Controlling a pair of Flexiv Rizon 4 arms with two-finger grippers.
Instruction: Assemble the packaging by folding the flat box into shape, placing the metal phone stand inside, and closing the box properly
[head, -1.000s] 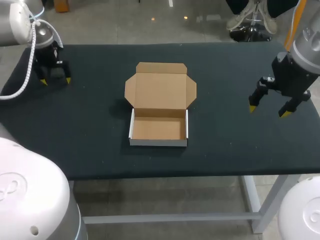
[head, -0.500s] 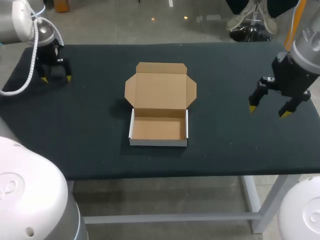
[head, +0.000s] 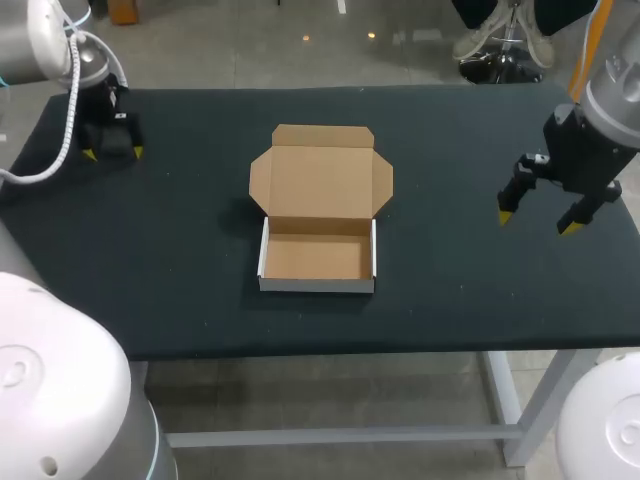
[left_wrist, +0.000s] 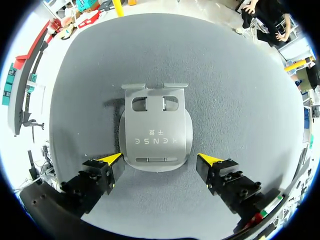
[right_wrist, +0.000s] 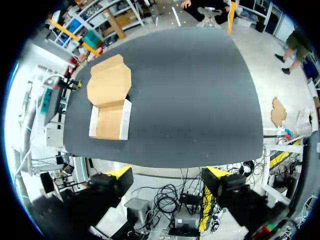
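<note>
Left wrist view: fingers wide at the stand, nothing gripped

The left gripper (left_wrist: 161, 160) has its fingers (left_wrist: 102, 175) spread wide. One yellow tip stands at each side of the near, rounded edge of the stand (left_wrist: 155, 132). The tips sit just beside that edge. Whether either touches the metal cannot be told, and nothing is clamped between them. The stand lies flat on the table (left_wrist: 240, 90), reaching ahead from between the fingers. It is a grey plate with two cut-outs toward its far end and a folded lip beyond them.

The right gripper (right_wrist: 167, 174) is also wide open and holds nothing. In the head view it hangs above the right part of the table, well apart from everything else.

In the head view the stand cannot be made out. It is hidden under the left gripper at the far left corner, and any part that shows is lost against the dark cloth. In the right wrist view the left arm is only a small shape past the box (right_wrist: 109, 105).

The box lies open at mid-table, well apart from both grippers and from the stand. Its tray (head: 317, 258), with white outer walls and a brown floor, is nearest the robot. Beyond it the lid (head: 320, 180) is laid back flat, its side flaps and far flap spread out.
</note>
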